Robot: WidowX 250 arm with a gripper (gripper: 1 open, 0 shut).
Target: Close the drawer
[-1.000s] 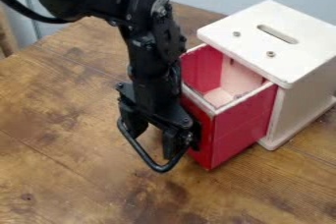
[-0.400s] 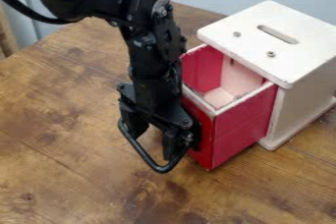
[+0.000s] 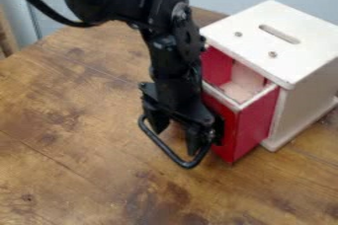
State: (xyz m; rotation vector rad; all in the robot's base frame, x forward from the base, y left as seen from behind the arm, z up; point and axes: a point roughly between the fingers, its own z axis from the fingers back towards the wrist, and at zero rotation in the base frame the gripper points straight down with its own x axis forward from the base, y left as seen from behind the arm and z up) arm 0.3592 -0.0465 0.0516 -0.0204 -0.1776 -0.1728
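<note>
Toward the right edge of the wooden table [image 3: 66, 130], a cream-white box casing [image 3: 284, 56] is seen, with one slot cut into its top. From its left-facing side, the red drawer [image 3: 238, 120] is pulled partway out, so that a strip of its pale wood interior [image 3: 242, 89] is exposed between the drawer front and the casing. The red front panel is turned toward the near-left of the table.

Against that front panel the black arm [image 3: 126, 7] is reached down from the far-left corner, and the gripper [image 3: 181, 120] is set close against the drawer front, at the height of the black bracket. Whether the fingers are spread or pressed together cannot be told, since black hardware and black gripper merge into one dark mass. Below them the large black wire loop handle [image 3: 169, 148] is hung out from the drawer front, low over the table surface, its rounded bottom being directed toward the near edge.

A pale wall is visible beyond the far edge of the table.
</note>
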